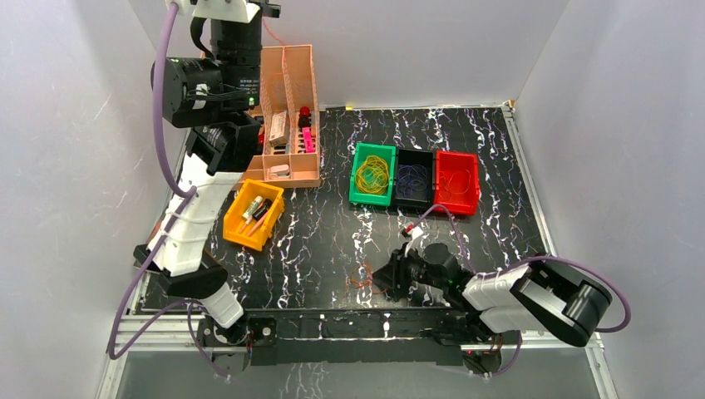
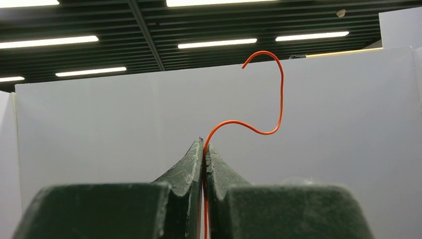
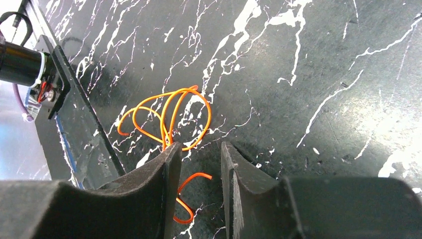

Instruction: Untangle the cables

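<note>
Top: high, down over whole surface (image 1: pixel 316 233). Left wrist: faces ceiling (image 2: pixel 149 30). Right wrist: close on surface, cables (image 3: pixel 166 119) shared with top.

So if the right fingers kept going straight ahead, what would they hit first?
Probably the loose orange wire lying between and just ahead of the right fingers, then the black marbled table beneath; depth is hard to judge.
</note>
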You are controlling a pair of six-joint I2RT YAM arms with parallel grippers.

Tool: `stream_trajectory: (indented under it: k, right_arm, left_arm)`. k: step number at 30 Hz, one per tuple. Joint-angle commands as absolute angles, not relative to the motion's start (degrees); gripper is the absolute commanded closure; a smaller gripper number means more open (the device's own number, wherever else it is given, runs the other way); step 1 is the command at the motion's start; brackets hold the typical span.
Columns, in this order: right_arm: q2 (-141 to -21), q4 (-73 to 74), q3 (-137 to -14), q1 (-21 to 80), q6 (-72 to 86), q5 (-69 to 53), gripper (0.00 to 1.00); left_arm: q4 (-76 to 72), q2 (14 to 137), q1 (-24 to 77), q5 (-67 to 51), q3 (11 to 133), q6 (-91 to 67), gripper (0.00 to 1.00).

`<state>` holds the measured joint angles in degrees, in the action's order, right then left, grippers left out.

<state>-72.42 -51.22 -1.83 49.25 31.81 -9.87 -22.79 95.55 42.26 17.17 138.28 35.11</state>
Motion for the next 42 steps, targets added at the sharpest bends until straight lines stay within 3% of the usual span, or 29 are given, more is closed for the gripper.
stream_trajectory:
  k: [1,4,12,24,30,42]
  right_arm:
    - [-70.2,-43.9,-2.7,49.6,31.2,-8.0,0.55]
    - [-66.8,-38.8,-6.9,49.5,31.0,-7.4,0.53]
    - [-53.1,-24.3,-16.8,49.6,27.1,0.9,0.46]
    - [-35.7,-27.0,-18.6,49.6,15.5,4.0,0.32]
    - [-38.7,-28.7,-26.1,49.6,13.5,2.9,0.3]
    - [-58.8,-43.1,-36.4,49.6,9.8,-2.4,0.31]
  left_arm:
    - [-23.0,92.1,42.1,18.7,136.3,33.4,1.0]
    - [-12.6,90.4,42.1,19.9,135.1,25.3,1.0]
    - [-4.5,79.6,42.1,22.9,113.0,8.7,1.0]
    - [3.1,77.2,42.1,16.5,109.2,-0.9,1.0]
    - [3.9,76.7,42.0,15.5,108.8,-2.3,1.0]
    - [4.4,76.6,42.0,13.2,108.9,-4.7,1.0]
